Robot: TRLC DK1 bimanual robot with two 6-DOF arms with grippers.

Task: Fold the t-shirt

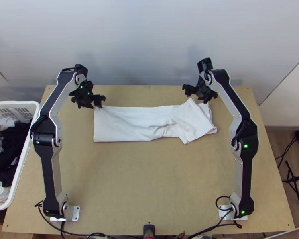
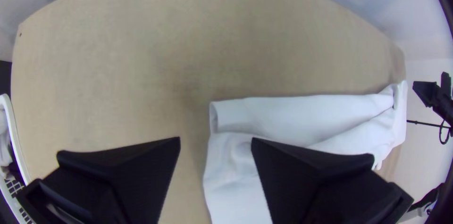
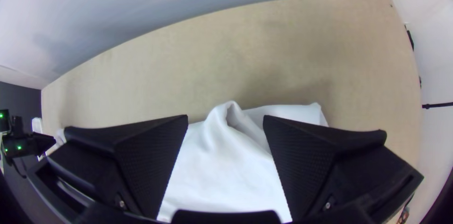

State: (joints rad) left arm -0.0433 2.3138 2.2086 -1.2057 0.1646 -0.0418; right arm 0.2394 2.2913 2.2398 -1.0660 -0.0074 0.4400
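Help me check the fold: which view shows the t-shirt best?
The top view: it shows nearly the whole t-shirt, a strip with one crumpled end. The right wrist view shows that end close up, partly behind the right end effector; the left wrist view shows the other end nearest, partly behind the left end effector.

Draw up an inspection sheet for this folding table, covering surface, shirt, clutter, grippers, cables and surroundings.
Surface: light wooden table, flat.
Job's things: white t-shirt in a long folded strip; right end turned over askew, wrinkled beside it.
Clutter: white basket of dark and light clothes at the table's left.
Grippers: left gripper open at the strip's left end; right gripper open at its right end.
Cables: black, along the near edge.
Surroundings: pale wall beyond the far edge.
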